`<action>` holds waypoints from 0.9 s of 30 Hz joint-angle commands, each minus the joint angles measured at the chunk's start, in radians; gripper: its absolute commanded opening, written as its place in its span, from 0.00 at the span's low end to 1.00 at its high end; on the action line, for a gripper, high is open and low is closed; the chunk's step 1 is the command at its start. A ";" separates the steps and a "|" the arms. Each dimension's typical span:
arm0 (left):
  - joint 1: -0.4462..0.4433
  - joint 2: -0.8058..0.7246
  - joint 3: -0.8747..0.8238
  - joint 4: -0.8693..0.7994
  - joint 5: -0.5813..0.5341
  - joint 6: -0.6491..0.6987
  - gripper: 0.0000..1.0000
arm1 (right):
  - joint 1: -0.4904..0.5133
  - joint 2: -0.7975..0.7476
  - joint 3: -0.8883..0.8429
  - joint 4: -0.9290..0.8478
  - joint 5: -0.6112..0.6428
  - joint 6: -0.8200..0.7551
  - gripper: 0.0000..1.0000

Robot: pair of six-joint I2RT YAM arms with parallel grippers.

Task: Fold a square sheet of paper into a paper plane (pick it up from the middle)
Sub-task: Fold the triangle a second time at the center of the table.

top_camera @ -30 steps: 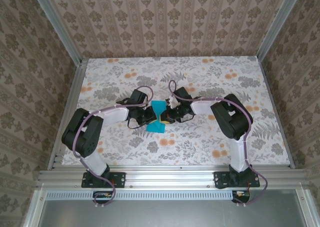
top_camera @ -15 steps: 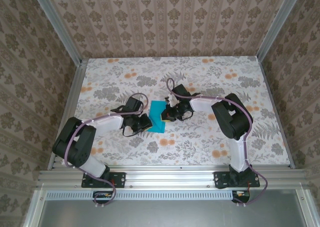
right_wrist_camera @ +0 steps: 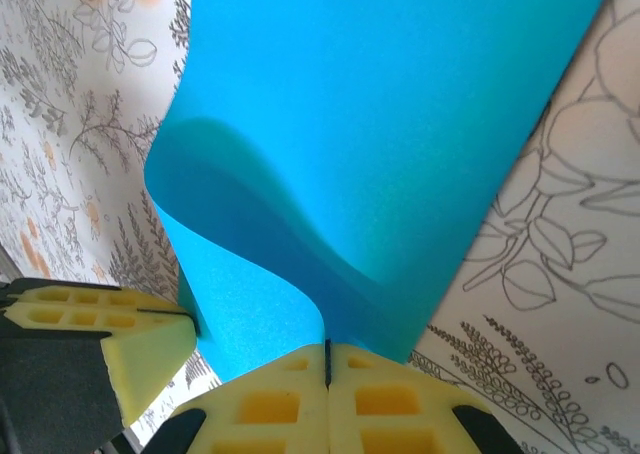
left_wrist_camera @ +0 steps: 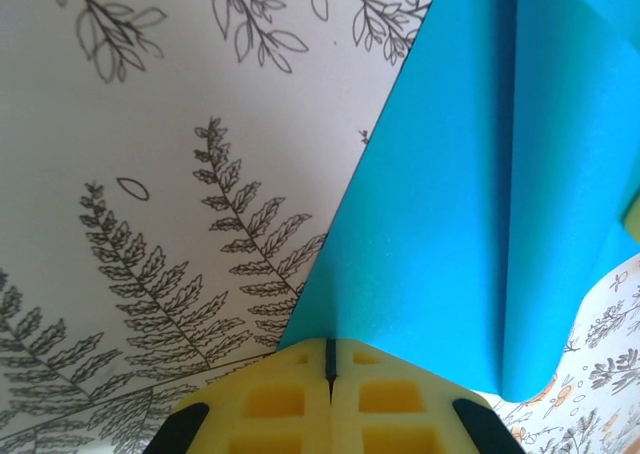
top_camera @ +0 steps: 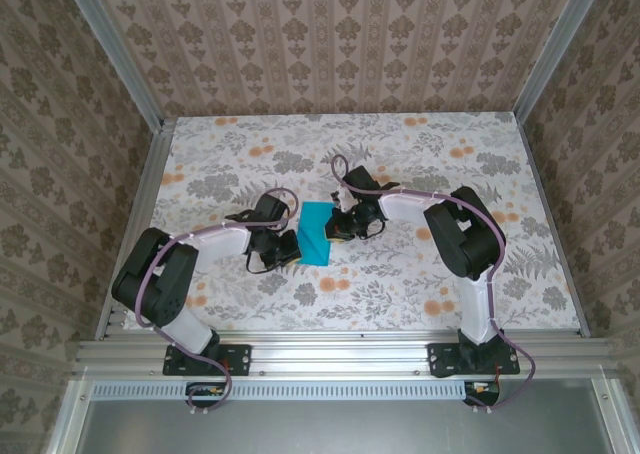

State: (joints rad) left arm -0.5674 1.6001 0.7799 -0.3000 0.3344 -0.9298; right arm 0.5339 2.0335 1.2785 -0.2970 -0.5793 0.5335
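Note:
The square sheet of paper (top_camera: 316, 232) is bright cyan-blue and lies bent over itself as a narrow rectangle at the middle of the table. No paper plane is in view. My left gripper (top_camera: 292, 246) is low at the sheet's near-left edge. Its yellow fingers (left_wrist_camera: 290, 394) are shut on the paper's (left_wrist_camera: 470, 204) edge. My right gripper (top_camera: 338, 226) is at the sheet's right edge and is also shut on it. In the right wrist view the paper (right_wrist_camera: 380, 124) curls up from the right gripper (right_wrist_camera: 327, 359) in a loose loop, and a left finger (right_wrist_camera: 120, 334) touches its far edge.
The floral table (top_camera: 420, 274) spreads on all sides of the paper. Patterned walls close in the back and both sides. An aluminium rail (top_camera: 330, 354) runs along the near edge by the arm bases.
The sheet went from a raised shape pinched in at the middle to a lower, flatter rectangle. My left arm dropped and drew back to the left, and its jaws closed slightly.

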 commanded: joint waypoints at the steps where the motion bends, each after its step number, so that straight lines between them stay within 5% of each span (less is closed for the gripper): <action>1: -0.005 0.024 0.020 -0.062 -0.021 0.034 0.05 | -0.002 0.002 0.034 -0.035 0.030 -0.016 0.07; 27: -0.009 0.024 0.052 -0.056 -0.006 0.053 0.05 | 0.001 0.005 0.018 -0.045 -0.025 -0.030 0.09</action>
State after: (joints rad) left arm -0.5690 1.6093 0.8070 -0.3450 0.3317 -0.8932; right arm 0.5339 2.0342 1.3071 -0.3222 -0.5655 0.5220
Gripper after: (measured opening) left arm 0.059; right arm 0.094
